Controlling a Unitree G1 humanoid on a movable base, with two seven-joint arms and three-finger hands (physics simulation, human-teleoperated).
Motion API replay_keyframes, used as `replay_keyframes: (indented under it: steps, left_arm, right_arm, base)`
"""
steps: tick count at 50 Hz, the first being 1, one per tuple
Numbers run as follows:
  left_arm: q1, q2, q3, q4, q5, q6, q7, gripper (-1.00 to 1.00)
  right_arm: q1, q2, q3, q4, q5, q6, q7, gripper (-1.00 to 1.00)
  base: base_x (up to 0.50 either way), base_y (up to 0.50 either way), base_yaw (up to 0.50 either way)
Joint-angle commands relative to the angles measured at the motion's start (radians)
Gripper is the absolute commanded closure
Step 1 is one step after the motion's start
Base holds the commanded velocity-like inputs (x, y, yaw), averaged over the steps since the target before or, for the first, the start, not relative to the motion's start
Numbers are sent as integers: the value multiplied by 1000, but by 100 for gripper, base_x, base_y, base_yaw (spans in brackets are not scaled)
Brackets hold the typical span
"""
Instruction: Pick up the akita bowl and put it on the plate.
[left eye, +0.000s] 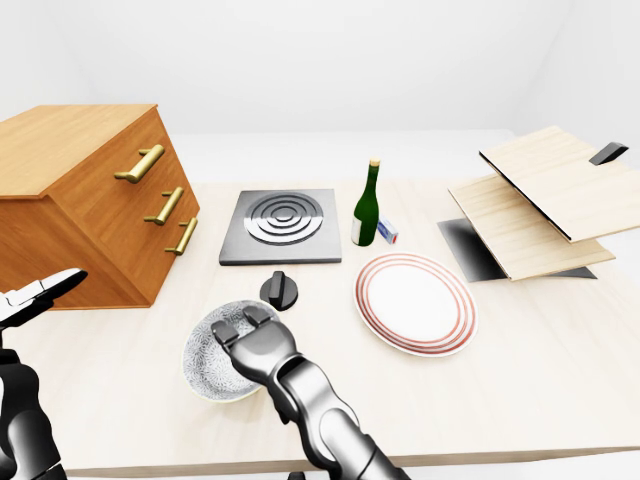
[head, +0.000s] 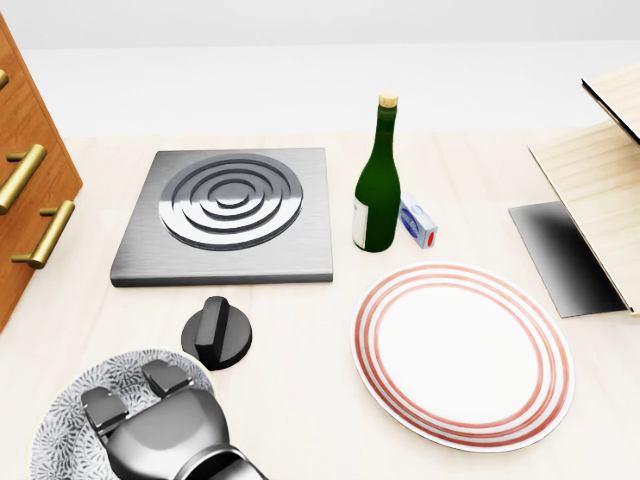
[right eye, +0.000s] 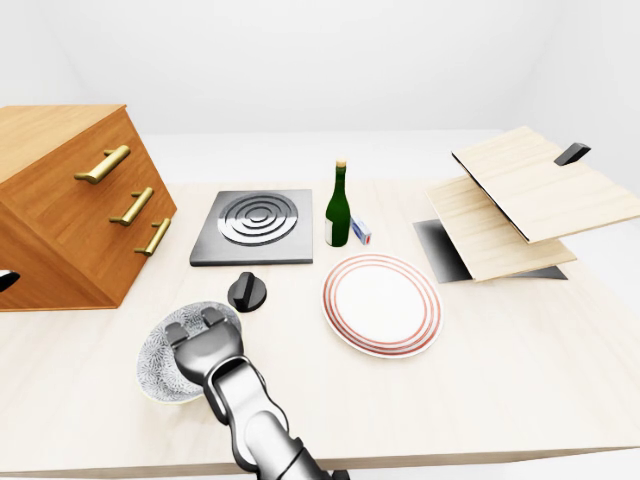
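The akita bowl (head: 65, 425), white with a grey speckled pattern, sits at the bottom left of the head view. My right hand (head: 135, 395) lies over its right side, the fingers (head: 165, 380) curled down over the rim into the bowl; the thumb is hidden. The bowl rests on the table. The white plate (head: 460, 350) with red rings lies to its right, apart from it and with nothing on it. My left hand (left eye: 40, 293) hangs at the far left of the left-eye view, fingers spread, holding nothing.
A black knob (head: 217, 333) stands just above the bowl. Beyond it lie a grey stove plate (head: 230, 215), a green bottle (head: 377, 190) and a small box (head: 418, 222). A wooden drawer cabinet (left eye: 90, 200) is at left, stacked wooden boards (left eye: 530, 200) at right.
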Motion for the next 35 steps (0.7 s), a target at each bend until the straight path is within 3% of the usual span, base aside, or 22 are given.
replay_keyframes:
  steps: [1,35]
  left_arm:
    - [1,-1,0,0,1,0,-1,-100]
    - [1,-3,0,-6,-1,0,-1,-100]
  right_arm:
    - [-4,0,4,35,-3,0,-18,-96]
    - [-14,0,32,137,-5,0,-60,-96]
  base:
    - [0,0,0]
    - [0,0,0]
